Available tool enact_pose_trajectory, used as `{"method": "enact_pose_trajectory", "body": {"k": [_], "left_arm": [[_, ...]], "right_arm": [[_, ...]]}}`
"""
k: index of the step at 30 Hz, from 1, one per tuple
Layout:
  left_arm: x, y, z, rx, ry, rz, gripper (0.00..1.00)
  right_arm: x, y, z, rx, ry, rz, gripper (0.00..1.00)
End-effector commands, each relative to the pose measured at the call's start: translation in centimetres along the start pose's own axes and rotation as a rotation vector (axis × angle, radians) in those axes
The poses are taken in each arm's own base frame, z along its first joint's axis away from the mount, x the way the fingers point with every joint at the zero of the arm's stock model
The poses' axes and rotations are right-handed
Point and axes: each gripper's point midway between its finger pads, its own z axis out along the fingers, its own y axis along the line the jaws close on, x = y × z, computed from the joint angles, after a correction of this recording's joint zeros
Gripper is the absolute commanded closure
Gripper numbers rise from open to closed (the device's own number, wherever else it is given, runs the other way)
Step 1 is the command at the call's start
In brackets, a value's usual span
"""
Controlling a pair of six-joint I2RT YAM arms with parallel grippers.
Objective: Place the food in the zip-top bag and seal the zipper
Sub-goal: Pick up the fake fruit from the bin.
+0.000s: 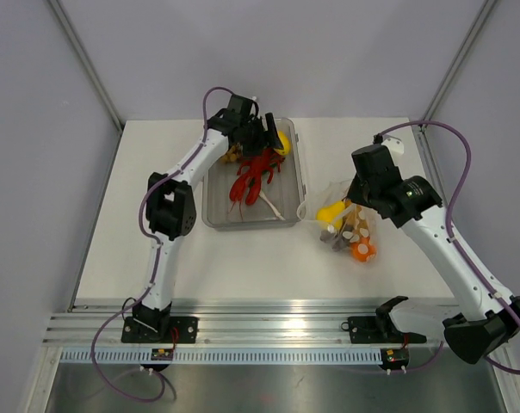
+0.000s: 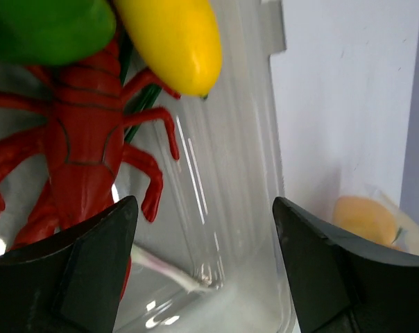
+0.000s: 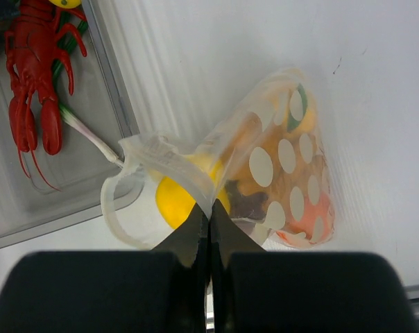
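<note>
The dotted zip-top bag (image 3: 279, 173) lies on the table right of the tray, mouth open toward the tray; it also shows in the top view (image 1: 346, 225). Inside are a yellow pear (image 3: 175, 201), dark grapes and an orange (image 1: 362, 251). My right gripper (image 3: 209, 211) is shut on the bag's mouth edge. My left gripper (image 2: 206, 257) is open and empty over the back part of the tray, near a yellow piece (image 2: 171, 41) and a green pepper (image 2: 43, 28). The zipper strip is too fine to make out.
A rigid clear tray (image 1: 217, 215) stands at the table's middle back with a red toy lobster (image 1: 256, 176) and a thin white-stemmed vegetable (image 2: 161, 267) in it. Grey walls enclose the table; a metal rail runs along the near edge.
</note>
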Motion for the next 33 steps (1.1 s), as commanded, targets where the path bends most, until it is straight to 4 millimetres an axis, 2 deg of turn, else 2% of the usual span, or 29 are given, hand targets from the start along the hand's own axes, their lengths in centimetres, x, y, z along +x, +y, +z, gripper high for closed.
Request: {"method": "enact_pose_trajectory", "body": {"k": [1,3,6,13,24,33], "left_arm": [[-5.0,-2.8,0.7,0.082,-0.169,-0.034,0.20],[-5.6,-2.2,2.1,0.085,-0.183,-0.056,0.20],[-6.8,-1.9,3.0,0.099,-0.218,-0.091,0.20],[-7.0,-0.1,5.9,0.072,-0.242,-0.130,0.23],[-7.2,1.4,7.9,0.049,-0.269,-0.159,0.25],[-7.1,1.8,9.3,0.050,-0.285,-0.184,0.29]], "right_arm": [[-2.3,1.2,-0.9,-0.063,-0.071,0.031,1.00],[-2.2,1.3,-1.1,-0.075,-0.070,0.033,1.00],[-2.0,1.2,-1.4,-0.085,-0.069,0.027,1.00],[-1.5,1.0,-1.3,-0.083,-0.056,0.017,1.00],[-0.9,1.1,-0.8,-0.085,-0.039,0.014,1.00],[0.0,0.9,-0.1,-0.073,-0.012,0.006,1.00]]}}
